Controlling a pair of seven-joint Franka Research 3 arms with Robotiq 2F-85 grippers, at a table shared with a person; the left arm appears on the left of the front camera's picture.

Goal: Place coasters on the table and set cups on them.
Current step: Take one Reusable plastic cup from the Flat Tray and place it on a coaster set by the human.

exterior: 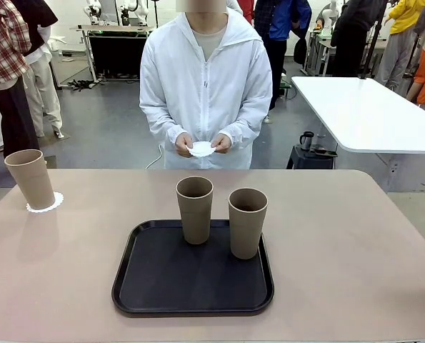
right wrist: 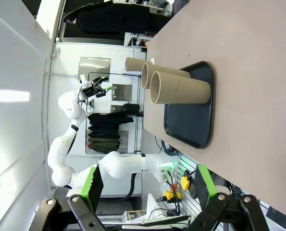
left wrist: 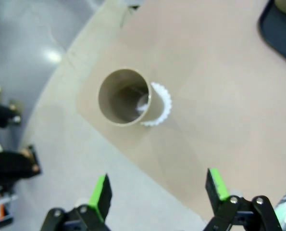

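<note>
One cup (left wrist: 123, 97) stands well beneath left gripper (left wrist: 157, 180)

I see matt tan cups (exterior: 195, 209), plastic-looking; black tray (exterior: 148, 286) w/ slight sheen; thin white paper coaster (exterior: 55, 204), lacy edge; tabletop (exterior: 355, 243) smooth, matt; person's jacket (exterior: 198, 93) white cloth.
</note>
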